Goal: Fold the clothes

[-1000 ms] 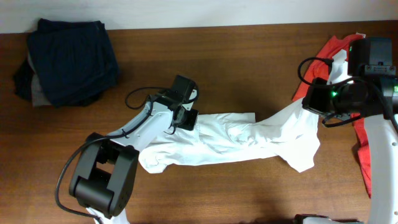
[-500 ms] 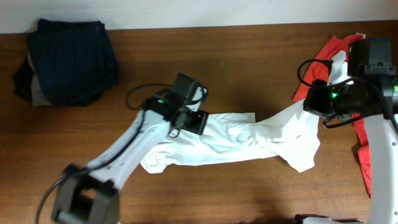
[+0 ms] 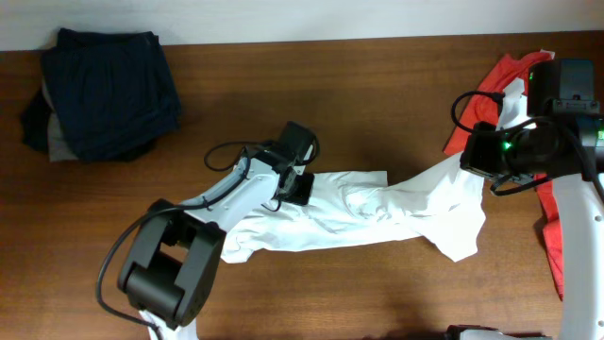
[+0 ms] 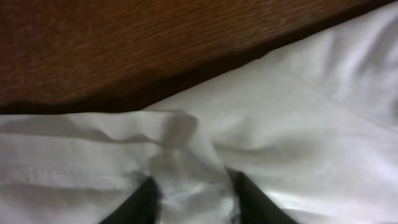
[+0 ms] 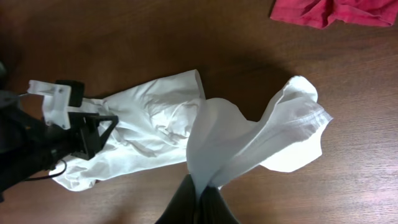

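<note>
Now, a shirt (image 3: 377, 212) is held at one end over the table (image 3: 377, 94).
Its left end, near the table's middle, is in the closing left gripper (image 4: 189, 196). Its right end is clamped in the closed right gripper (image 5: 200, 202) and held up off the table. A red garment (image 3: 505, 71) is seen at the table's right edge, and a dark pile (image 3: 109, 90) at its far-left corner.

- The left gripper (image 3: 300, 186) slid a little toward the right edge of the worktop (image 3: 377, 104), along the far hem of the white garment (image 3: 377, 203), and ended closing on a fold of it.
- The left arm (image 3: 231, 194) stretched out toward the near-left corner midway, then drew back in.
- The white garment's left end crept slightly rightward and bunched.
</note>
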Available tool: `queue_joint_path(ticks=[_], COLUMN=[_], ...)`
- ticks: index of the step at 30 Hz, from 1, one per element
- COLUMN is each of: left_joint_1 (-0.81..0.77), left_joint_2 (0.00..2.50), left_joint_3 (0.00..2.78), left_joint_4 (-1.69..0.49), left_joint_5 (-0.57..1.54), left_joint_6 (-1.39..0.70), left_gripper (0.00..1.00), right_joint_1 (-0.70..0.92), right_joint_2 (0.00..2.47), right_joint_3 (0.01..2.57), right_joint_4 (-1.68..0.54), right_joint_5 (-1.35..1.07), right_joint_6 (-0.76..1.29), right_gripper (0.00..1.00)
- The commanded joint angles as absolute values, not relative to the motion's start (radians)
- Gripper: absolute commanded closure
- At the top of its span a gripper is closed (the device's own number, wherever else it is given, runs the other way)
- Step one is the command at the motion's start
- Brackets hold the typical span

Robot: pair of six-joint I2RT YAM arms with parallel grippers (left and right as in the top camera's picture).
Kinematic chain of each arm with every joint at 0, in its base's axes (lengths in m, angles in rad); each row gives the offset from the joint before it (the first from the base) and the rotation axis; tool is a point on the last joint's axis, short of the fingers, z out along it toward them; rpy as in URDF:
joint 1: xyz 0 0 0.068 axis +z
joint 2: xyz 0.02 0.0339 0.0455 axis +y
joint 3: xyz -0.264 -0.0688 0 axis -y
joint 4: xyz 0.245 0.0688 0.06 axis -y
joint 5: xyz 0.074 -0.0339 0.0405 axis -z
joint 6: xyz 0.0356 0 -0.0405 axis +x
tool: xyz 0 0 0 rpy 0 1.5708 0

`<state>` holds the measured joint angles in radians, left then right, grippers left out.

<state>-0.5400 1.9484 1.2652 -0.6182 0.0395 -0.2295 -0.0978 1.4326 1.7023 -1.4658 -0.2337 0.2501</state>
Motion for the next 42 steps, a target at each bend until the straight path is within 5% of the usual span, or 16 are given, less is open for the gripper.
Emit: queue_joint_path(ticks=[1,10,21,24,25,26,30,33,42], left_joint_1=[-0.535,-0.534,-0.534,-0.534,-0.534,-0.534,-0.534,-0.515,-0.39], left_joint_2=[1.974,1.921,1.201,1.071,1.061,1.062,1.178,1.485,1.889], left_joint_3=[1.272,1.422,1.422,1.412,1.39,1.375,1.315,1.315,1.315], left_joint_4=[-0.617,-0.86,-1.306,-1.478,-1.511,-1.504,-1.207,-1.034,-1.198], left_joint_5=[0.029,-0.008,-0.207,-0.122,-0.072,-0.079,-0.147,-0.176,-0.095], left_joint_6=[-0.231,-0.239,-0.348,-0.396,-0.396,-0.396,-0.353,-0.271,-0.263], left_gripper=[0.7,0.99,0.99,0.58,0.33,0.18,0.18,0.19,0.27], right_joint_1=[-0.103,-0.103,-0.103,-0.103,-0.103,-0.104,-0.103,-0.103,-0.103], right_joint_2=[1.431,1.431,1.431,1.432,1.431,1.431,1.431,1.431,1.433], right_joint_3=[1.705,1.705,1.705,1.705,1.705,1.705,1.705,1.705,1.705], right_joint_4=[-1.468,-1.469,-1.469,-1.448,-1.439,-1.439,-1.444,-1.45,-1.459], right_joint_5=[-0.195,-0.167,-0.126,-0.127,-0.126,-0.126,-0.126,-0.126,-0.118], right_joint_6=[0.239,0.239,0.241,0.273,0.278,0.278,0.278,0.277,0.258], right_gripper=[0.96,0.96,0.96,0.96,0.96,0.96,0.96,0.96,0.96])
